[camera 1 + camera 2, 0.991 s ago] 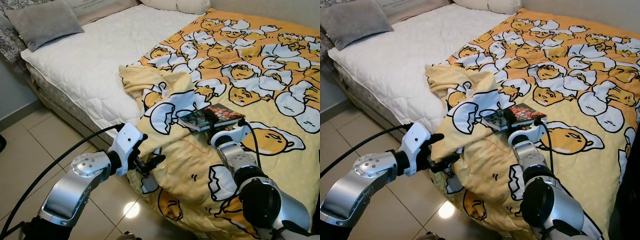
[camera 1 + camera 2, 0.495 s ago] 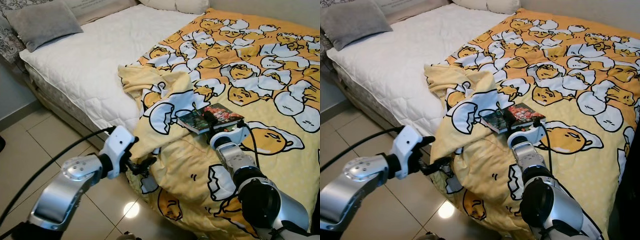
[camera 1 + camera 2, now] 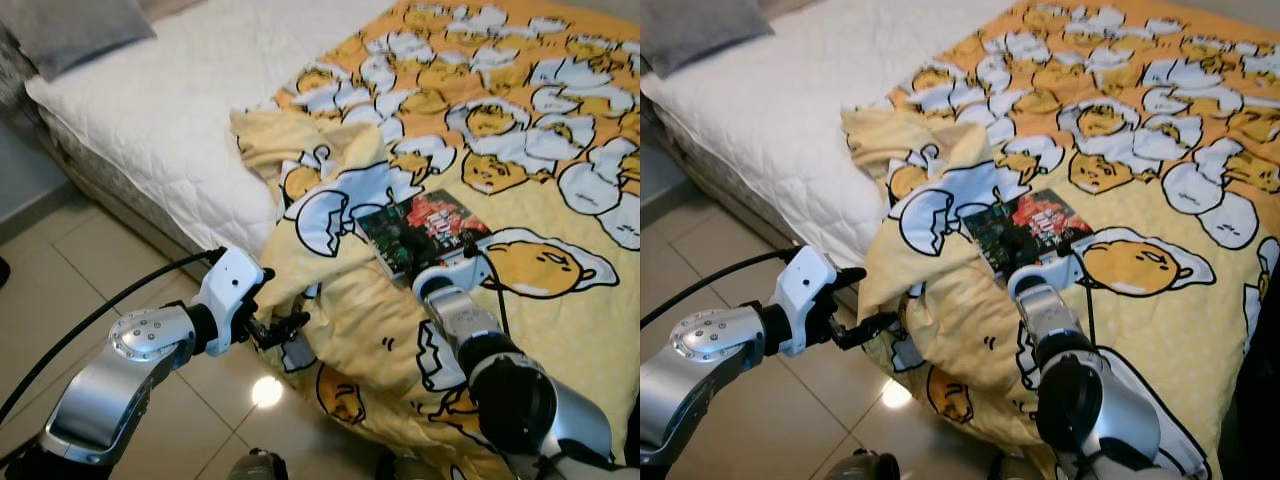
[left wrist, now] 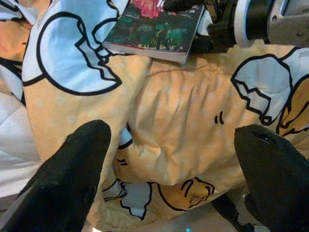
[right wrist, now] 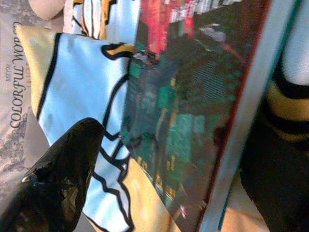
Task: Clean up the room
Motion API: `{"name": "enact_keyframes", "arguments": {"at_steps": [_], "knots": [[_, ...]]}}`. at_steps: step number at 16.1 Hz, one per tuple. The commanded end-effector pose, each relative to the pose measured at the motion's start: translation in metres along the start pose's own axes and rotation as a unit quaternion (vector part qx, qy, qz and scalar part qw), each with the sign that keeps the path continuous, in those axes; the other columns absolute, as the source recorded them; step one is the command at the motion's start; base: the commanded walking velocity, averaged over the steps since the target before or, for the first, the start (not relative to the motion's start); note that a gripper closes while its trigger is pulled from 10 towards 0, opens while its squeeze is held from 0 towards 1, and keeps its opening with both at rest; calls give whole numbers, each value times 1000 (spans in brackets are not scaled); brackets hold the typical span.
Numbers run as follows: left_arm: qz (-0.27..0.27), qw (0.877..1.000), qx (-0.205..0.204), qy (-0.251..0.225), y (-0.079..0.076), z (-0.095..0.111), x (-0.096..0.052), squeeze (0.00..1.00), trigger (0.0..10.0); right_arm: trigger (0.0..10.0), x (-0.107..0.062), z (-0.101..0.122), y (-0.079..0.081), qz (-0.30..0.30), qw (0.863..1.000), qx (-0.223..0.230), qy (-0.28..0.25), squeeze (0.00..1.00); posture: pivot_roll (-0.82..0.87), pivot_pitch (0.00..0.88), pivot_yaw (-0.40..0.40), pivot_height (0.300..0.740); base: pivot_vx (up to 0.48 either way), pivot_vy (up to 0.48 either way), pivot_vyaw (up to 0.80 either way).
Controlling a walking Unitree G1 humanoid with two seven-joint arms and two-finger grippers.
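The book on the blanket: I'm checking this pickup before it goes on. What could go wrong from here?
1. The book lies on rumpled, sloping yellow blanket near the bed's edge; a nudge from the right claw could slide it toward the tiled floor.
2. The fingers might pinch blanket along with the book.
3. The left claw, open by the hanging blanket, could snag it.

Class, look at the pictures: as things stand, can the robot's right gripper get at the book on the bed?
Probably yes. The right gripper is already at the book, which lies flat on top of the blanket with nothing over it. The left gripper is off by the blanket's hanging edge, out of the way.
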State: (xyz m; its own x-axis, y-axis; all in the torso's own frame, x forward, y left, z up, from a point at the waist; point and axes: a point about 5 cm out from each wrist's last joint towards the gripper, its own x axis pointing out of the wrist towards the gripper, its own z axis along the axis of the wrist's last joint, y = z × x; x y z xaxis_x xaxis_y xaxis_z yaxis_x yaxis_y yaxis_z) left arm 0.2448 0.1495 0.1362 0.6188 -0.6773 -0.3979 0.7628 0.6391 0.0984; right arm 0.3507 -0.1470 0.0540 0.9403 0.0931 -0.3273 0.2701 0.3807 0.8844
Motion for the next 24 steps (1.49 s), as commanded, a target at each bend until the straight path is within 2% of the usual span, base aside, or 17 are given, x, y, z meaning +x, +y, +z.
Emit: {"name": "enact_keyframes", "arguments": {"at_steps": [1,2,3,4,6,13,24], "knots": [[-1,1000,16,-3,0,6,-3,1000,10000,10000,2,-3,7,5,1000,5,1,0,151,172,59,740,0,0,0],[4,1000,14,-5,0,7,-4,1000,10000,10000,3,-3,8,8,1000,5,0,0,154,168,59,740,0,0,0],[6,1000,13,-6,0,6,-5,1000,10000,1176,4,-2,13,20,1000,11,-7,0,154,169,59,740,0,0,0],[6,1000,12,-6,-1,6,-5,1000,10000,0,4,-1,16,29,999,18,-13,0,152,170,60,740,0,0,0],[5,1000,11,-7,-2,5,-3,1000,10000,0,5,2,21,51,998,32,-24,0,144,161,55,740,0,0,0],[10,1000,12,-4,-1,5,-1,1000,10000,0,3,2,9,13,999,34,-24,0,149,161,46,740,0,0,0],[12,1000,19,-5,3,7,3,1000,10000,0,3,1,11,10,1000,22,-18,0,152,124,46,740,0,0,0]]}}
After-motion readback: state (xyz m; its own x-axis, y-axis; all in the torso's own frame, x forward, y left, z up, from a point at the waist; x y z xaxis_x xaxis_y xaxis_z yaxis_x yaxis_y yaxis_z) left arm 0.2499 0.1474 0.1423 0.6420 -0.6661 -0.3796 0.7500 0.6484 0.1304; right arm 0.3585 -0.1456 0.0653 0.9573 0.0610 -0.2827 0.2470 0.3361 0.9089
